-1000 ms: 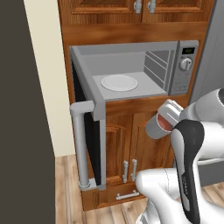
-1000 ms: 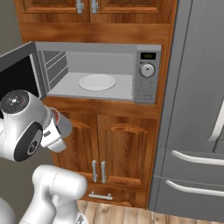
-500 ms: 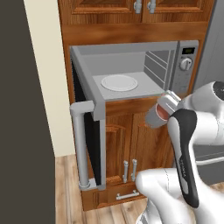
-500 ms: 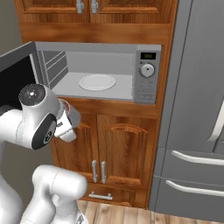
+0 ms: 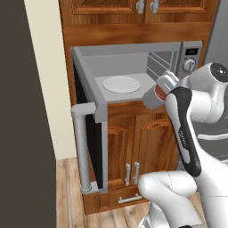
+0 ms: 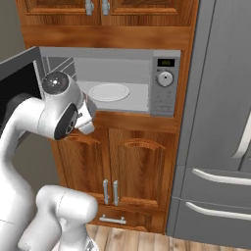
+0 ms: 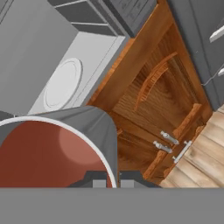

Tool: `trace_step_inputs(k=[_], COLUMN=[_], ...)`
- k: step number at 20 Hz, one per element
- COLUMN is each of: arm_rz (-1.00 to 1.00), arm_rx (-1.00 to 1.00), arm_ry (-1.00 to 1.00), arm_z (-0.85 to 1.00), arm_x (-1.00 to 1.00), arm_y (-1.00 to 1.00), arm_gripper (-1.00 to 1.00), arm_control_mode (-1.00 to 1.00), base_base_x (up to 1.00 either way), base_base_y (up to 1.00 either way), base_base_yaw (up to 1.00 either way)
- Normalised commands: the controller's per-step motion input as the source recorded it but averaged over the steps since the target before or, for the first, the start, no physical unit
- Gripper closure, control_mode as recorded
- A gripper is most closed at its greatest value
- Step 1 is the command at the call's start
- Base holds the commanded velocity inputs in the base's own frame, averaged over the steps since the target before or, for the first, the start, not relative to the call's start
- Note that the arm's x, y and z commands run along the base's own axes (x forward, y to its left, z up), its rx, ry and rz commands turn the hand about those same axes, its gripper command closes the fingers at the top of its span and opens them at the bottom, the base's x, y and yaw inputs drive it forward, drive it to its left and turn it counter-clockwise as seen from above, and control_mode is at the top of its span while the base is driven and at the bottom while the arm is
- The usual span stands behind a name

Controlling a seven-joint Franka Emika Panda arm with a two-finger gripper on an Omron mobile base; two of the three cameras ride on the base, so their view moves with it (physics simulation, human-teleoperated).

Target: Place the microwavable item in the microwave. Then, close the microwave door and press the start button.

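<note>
The microwavable item, a pale grey cup (image 5: 151, 97) with a reddish-brown inside, hangs tilted just in front of the microwave (image 5: 116, 59), off the right part of its opening. My gripper (image 5: 164, 84) is shut on the cup's rim. In the hand view the cup (image 7: 43, 153) is large at the lower left, and the gripper (image 7: 113, 181) pinches its wall. The white turntable (image 7: 63, 83) lies bare beyond it. The microwave door (image 5: 91, 142) stands swung wide open to the left, its bar handle (image 5: 83, 151) upright. The control strip (image 6: 165, 83) with its knob is right of the cavity.
Wooden cabinet doors (image 6: 137, 166) sit below the microwave and more wooden cabinets (image 6: 98, 10) above it. A grey fridge (image 6: 220, 122) stands to the right. A cream wall edge (image 5: 44, 89) lies left of the open door. Wooden floor (image 7: 197, 162) is underneath.
The arm has carried the cup upward and toward the microwave, from lower-cabinet height to the cavity's front edge. The door and turntable have not moved.
</note>
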Motion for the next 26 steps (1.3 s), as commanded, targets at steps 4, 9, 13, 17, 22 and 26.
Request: trace_step_inputs(k=[4,9,13,17,22,26], arm_rz=[0.00,0.00,0.00,0.00,0.00,0.00], arm_rx=[0.05,0.04,0.00,0.00,0.00,0.00], arm_ry=[0.03,0.00,0.00,0.04,0.08,0.00], arm_z=[0.00,0.00,0.00,-0.17,-0.26,-0.08], arm_x=[0.90,0.73,0.59,0.66,0.75,0.59], arm_y=[0.12,0.01,0.00,0.15,0.23,0.05], arm_gripper=[1.00,1.00,1.00,1.00,1.00,1.00], arm_control_mode=[-1.00,-1.00,-1.00,-1.00,-1.00,-1.00], base_base_x=[0.00,0.00,0.00,0.00,0.00,0.00], base_base_y=[0.00,0.00,0.00,0.00,0.00,0.00], base_base_yaw=[0.00,0.00,0.00,0.00,0.00,0.00])
